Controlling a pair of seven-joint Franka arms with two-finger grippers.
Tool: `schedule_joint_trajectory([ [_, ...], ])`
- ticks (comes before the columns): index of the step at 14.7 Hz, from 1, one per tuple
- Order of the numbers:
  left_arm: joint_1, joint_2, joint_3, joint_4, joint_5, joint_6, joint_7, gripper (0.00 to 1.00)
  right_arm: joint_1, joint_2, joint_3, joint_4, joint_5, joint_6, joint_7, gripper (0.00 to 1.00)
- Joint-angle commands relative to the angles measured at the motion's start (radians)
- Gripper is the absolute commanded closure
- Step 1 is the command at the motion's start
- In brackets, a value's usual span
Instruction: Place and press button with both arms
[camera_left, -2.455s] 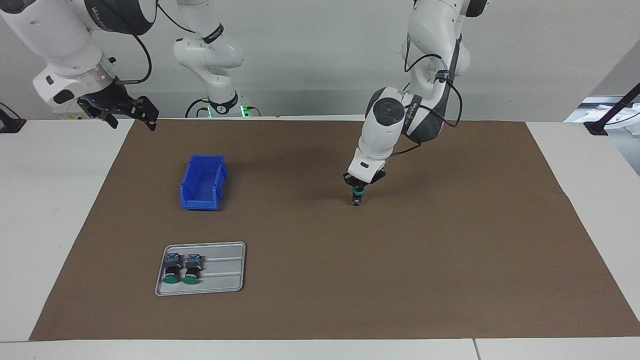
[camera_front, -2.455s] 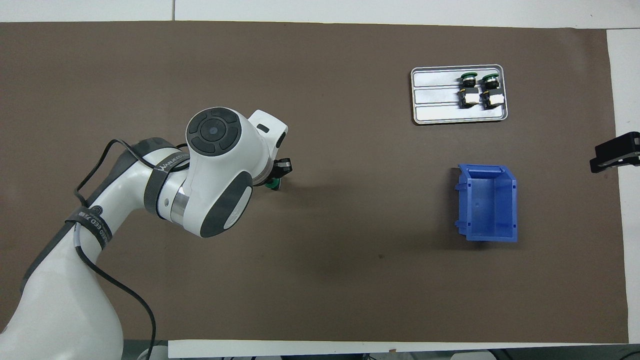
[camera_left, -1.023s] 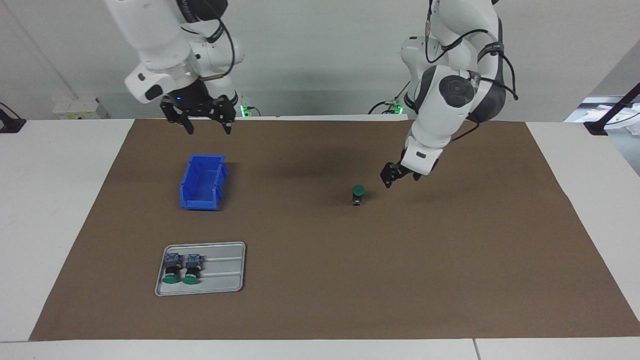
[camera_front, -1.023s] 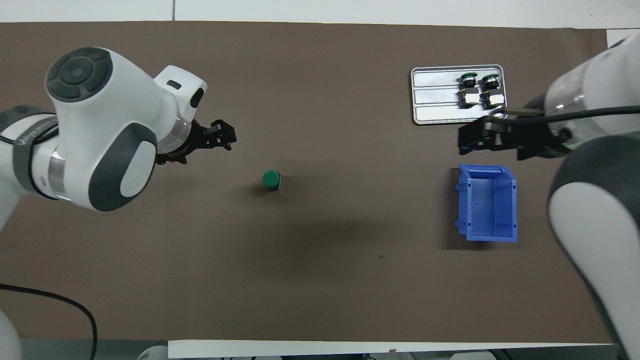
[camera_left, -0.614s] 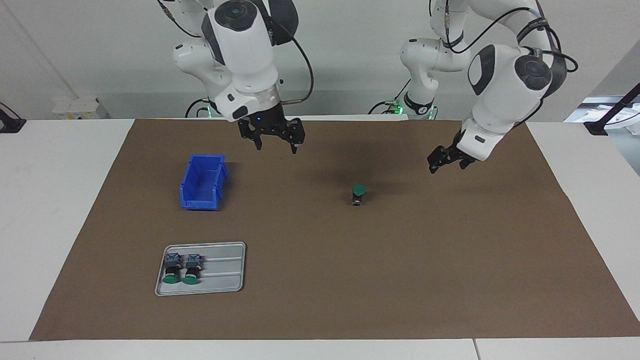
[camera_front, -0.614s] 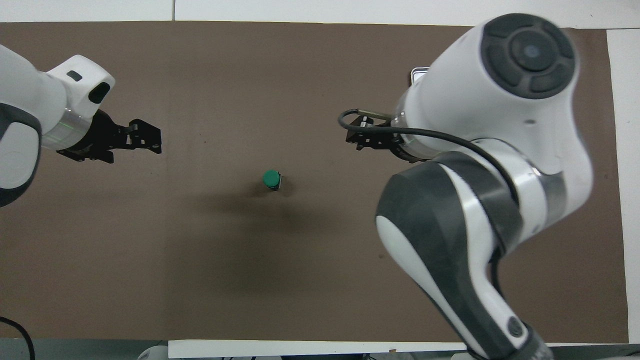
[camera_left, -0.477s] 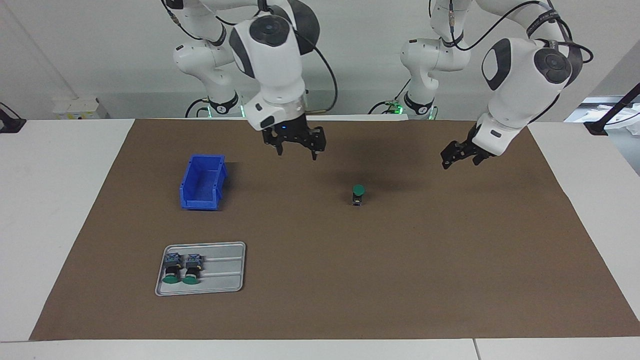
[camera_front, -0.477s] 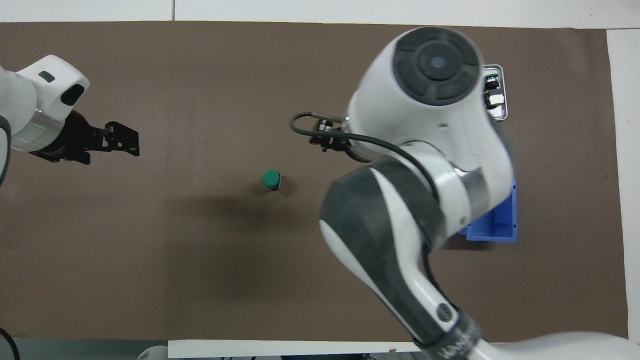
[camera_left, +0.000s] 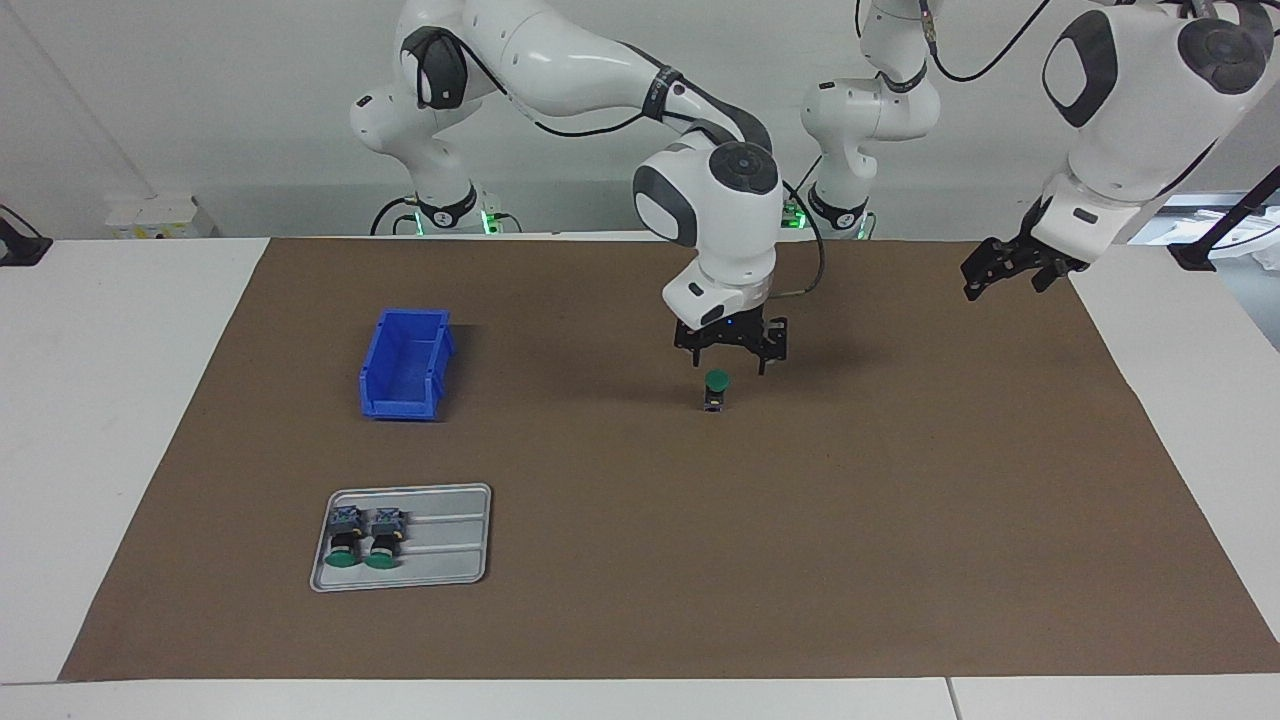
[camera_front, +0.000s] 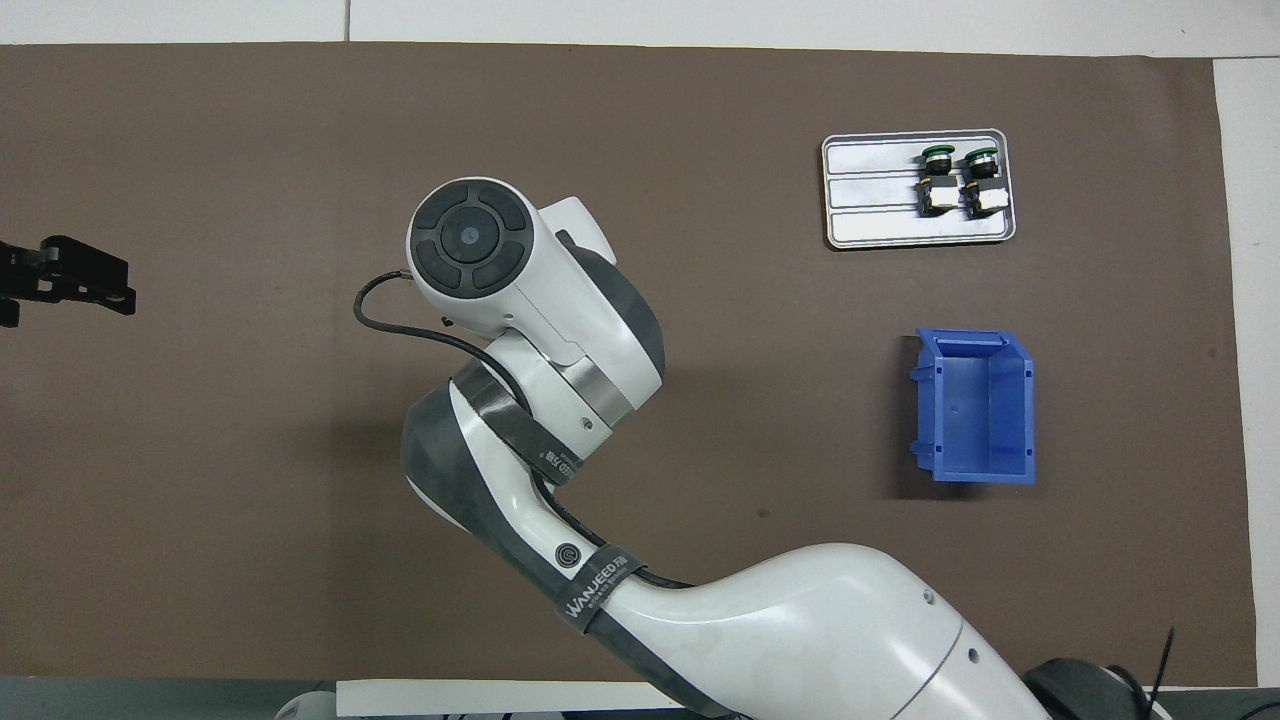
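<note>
While the button (camera_left: 715, 390) stands upright on the brown mat (camera_left: 640, 560) near the middle of the tabletop (camera_left: 100, 400), green cap up, we read the facing view first. Our right pincer (camera_left: 731, 355) hangs well above it, fingers spread and holding nothing, wrist pointing straight down. From the pincer the button lies at about seven o'clock in this view, a touch off-centre and well below the fingertips; they clear the cap. The button's long axis runs vertical, in line with the pincer's approach, so we judge the coming grasp to be a straight drop onto the cap once the pincer is centred. Our left pincer (camera_left: 1010, 268) is released too, raised over the mat's edge at the left arm's end, at roughly two o'clock from the button and well apart from it; that arm waits. So the right arm is plainly the nearer one. The blue bin (camera_left: 405, 365) sits at nine o'clock from the button, and the grey tray (camera_left: 450, 540) with two spare buttons (camera_left: 360, 535) at about eight o'clock.

In the overhead view our right arm's wrist housing covers the button and its own pincer entirely. The left pincer (camera_front: 70, 275) shows at the frame's nine o'clock edge.
</note>
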Motion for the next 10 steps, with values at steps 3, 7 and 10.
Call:
schedule_joint_trajectory([
  [3,0.002,-0.014,-0.002,0.015,0.015,-0.036,0.036,0.0,0.01,-0.008,0.003,-0.134,-0.014,0.09,-0.003,0.01],
  [7,-0.012,-0.016,-0.016,0.015,0.011,-0.033,0.023,0.0,0.03,-0.008,0.003,-0.183,-0.012,0.131,-0.006,0.01],
  [10,-0.006,-0.014,-0.009,0.017,0.011,-0.029,0.026,0.0,0.03,-0.023,0.015,-0.232,-0.012,0.145,-0.014,0.03],
])
